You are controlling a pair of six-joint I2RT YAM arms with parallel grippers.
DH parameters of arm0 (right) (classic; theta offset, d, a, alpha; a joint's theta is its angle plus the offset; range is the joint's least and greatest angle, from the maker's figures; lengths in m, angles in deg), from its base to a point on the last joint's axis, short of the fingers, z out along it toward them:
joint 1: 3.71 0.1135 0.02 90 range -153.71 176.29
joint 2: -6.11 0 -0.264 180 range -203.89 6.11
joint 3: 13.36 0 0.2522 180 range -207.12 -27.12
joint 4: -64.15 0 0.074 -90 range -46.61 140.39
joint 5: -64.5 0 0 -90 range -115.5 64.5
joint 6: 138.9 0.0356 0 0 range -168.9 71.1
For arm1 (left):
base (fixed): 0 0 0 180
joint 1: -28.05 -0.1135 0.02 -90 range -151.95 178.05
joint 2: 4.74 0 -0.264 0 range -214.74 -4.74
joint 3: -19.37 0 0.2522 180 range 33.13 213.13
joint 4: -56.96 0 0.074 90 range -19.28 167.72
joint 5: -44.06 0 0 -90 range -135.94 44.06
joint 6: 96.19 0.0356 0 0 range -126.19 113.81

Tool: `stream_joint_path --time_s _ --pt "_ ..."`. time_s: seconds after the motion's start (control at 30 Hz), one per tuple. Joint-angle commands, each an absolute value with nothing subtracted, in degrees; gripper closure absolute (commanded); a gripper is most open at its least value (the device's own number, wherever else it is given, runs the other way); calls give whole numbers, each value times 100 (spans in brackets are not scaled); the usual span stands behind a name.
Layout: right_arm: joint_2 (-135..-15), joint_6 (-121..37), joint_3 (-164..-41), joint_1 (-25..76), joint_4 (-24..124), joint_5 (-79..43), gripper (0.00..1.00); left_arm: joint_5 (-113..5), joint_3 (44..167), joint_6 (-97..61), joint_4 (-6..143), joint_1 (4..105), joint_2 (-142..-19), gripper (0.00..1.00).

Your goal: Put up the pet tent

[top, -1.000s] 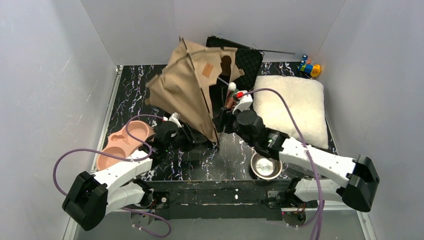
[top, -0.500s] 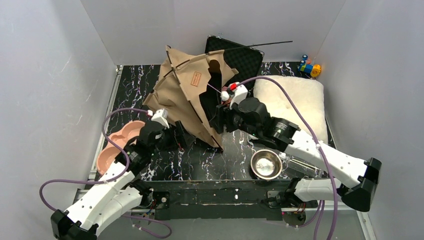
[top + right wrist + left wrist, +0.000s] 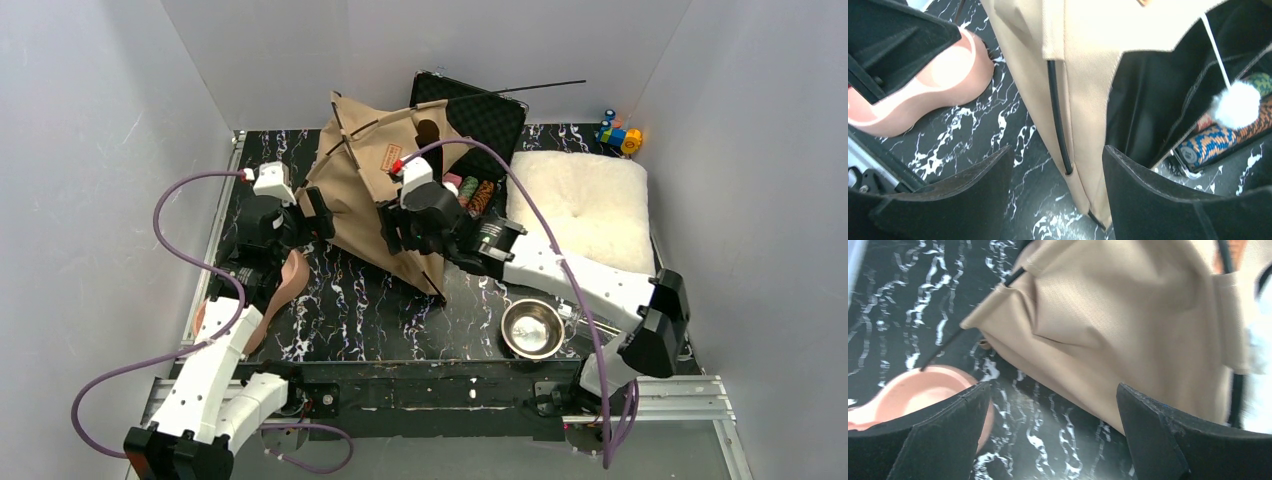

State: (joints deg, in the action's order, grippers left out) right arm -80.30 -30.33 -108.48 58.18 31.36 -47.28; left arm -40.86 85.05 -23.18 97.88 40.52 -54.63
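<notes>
On the black, white-veined tabletop (image 3: pixel 370 310), the pet tent (image 3: pixel 350 190) is found half-raised and leaning at the upper centre of the overhead view, and the step in hand is judged to be the taking of a fresh hold so that its base can be spread. The left gripper (image 3: pixel 1050 390) is held wide open, with nothing between its fingers, just beside the tent's left flank. The right gripper (image 3: pixel 1057 150) is likewise open, its fingers set astride the front corner seam without pinching it. A better result is likely if the pole-stiffened seam is clamped rather than loose cloth, which would probably slide and bunch. The opposite lower hem could then be taken by the left gripper, so that the corners are drawn apart evenly and the poles bowed, not kinked. The pink double bowl (image 3: pixel 908 392), lying just beside the left gripper, should be kept out of the sweep. The tent is made of matte tan canvas, creased into flat angular panels and dark inside. The bowl appears to be smooth, rounded plastic. A thin, glossy black pole (image 3: pixel 1057 120) is seen running down the seam. A small brown rectangular label (image 3: pixel 389 157) is fixed high on one panel, and a fluffy white pompom (image 3: pixel 1235 106) is hung on a string in the opening.
</notes>
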Motion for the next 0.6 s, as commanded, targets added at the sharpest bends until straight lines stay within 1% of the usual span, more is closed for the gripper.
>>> stream_joint_path --time_s 0.0,0.13,0.17,0.2,0.27,0.4,0.43,0.5,0.57 --pt "-8611 -3384 -11464 5895 3354 -5289 28 -2971 8150 -1666 9244 3997 -5301 2" --pt "-9256 -3563 -12001 5891 3248 -5496 32 -3056 7922 -1687 9118 4001 -4875 2" --pt "-9419 -3588 -12161 5899 3176 -5605 34 -3017 7907 -1698 9115 3998 -4823 2" --pt "-9565 -3579 -12311 5902 3073 -5863 40 -2974 7895 -1699 9112 4000 -4796 2" --pt "-9774 -3553 -12626 5900 2843 -6341 64 -2814 7948 -1697 9188 4001 -4799 2" --pt "-9618 -3516 -12867 5903 2418 -6856 96 -2245 7943 -1613 9136 4001 -4638 2" --pt "-9495 -3541 -12879 5899 2368 -6909 99 -2108 7926 -1585 9102 4001 -4525 2" --pt "-9224 -3764 -12885 5900 2339 -6933 99 -1885 7848 -1503 8969 3998 -4283 2" --pt "-8966 -3975 -12988 5899 2160 -6997 99 -2013 7716 -1349 8744 3988 -3955 2"
